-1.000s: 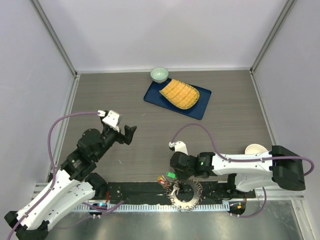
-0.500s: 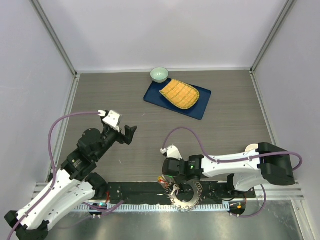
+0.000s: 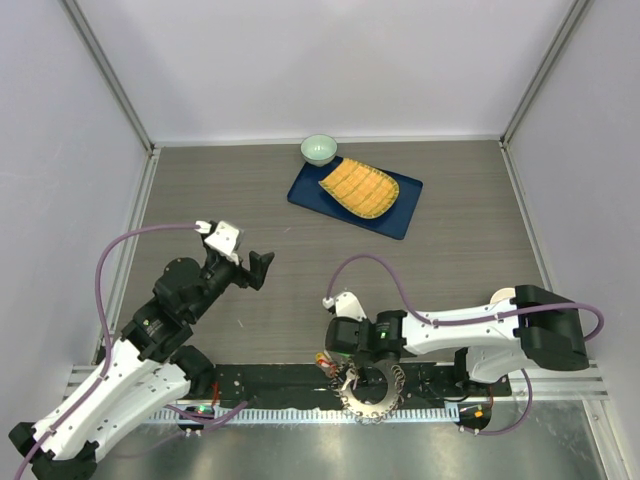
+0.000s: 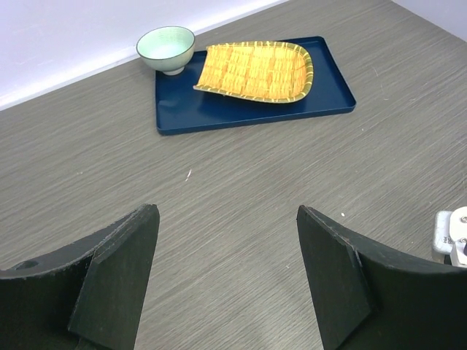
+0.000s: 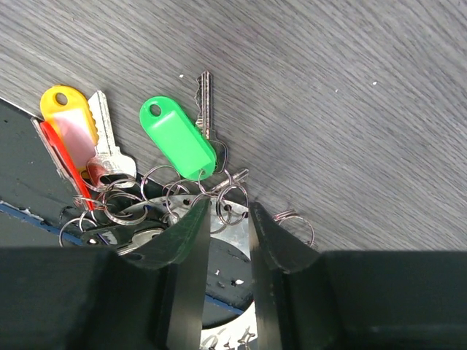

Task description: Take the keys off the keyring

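Right arm has swung left since a second ago, wrist now over the keyring; left arm unchanged. Keyring [image 3: 362, 408] lies flat at the near edge of the table [image 3: 200, 190], between the two arm bases, partly on a black strip [image 3: 270, 378]. Keys [image 5: 206, 102] fan out from it: one bare silvery key on the wood, a green tag [image 5: 177, 138] just beside it, a yellow tag [image 5: 67, 117] and a red one further left, over the strip edge. Small split rings are bunched under the tags. Right gripper [image 5: 230, 215] is down on that bunch, jaws close together with a narrow gap and some small rings in the gap; cannot tell if the pads pinch them. Left gripper [image 4: 226, 270] hangs above bare table, well apart from the keyring, jaws wide apart, nothing between. Far side: blue tray [image 3: 400, 218] with a woven yellow mat [image 3: 359, 188] on it, and a pale green bowl [image 3: 319, 149] touching the tray's corner.
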Motion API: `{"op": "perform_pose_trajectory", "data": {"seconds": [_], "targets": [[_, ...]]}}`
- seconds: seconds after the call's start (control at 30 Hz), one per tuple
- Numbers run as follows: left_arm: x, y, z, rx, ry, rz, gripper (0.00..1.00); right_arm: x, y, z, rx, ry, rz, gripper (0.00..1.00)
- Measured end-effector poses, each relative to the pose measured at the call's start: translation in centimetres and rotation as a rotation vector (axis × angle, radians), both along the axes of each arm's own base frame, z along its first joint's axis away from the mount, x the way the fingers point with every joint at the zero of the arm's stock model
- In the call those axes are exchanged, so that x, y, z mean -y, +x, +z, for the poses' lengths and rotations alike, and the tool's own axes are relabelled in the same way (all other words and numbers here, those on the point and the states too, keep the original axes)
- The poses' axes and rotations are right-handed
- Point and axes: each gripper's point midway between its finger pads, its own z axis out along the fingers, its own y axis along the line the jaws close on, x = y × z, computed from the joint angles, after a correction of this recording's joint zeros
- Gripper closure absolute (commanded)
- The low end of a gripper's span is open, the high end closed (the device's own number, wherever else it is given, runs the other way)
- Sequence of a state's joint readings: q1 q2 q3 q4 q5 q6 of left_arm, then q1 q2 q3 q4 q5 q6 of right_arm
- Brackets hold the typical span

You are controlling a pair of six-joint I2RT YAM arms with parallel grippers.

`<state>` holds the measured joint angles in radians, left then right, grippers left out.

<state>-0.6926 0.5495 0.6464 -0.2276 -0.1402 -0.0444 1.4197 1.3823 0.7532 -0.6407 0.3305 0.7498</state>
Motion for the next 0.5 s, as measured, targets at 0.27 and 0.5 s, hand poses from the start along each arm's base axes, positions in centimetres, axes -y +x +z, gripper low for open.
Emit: {"op": "perform_pose_trajectory", "data": {"seconds": [0.27,0.5], "targets": [[0.0,0.0,0.1,0.002,-0.002,-0.002,0.20,0.1,0.2,-0.9,0.011,-0.029,-0.007,0.72],[0.0,-0.1,0.1,0.002,-0.002,-0.004,0.20,-0.3,0.7,-1.1,0.037,-0.026,-0.013,0.90]]}}
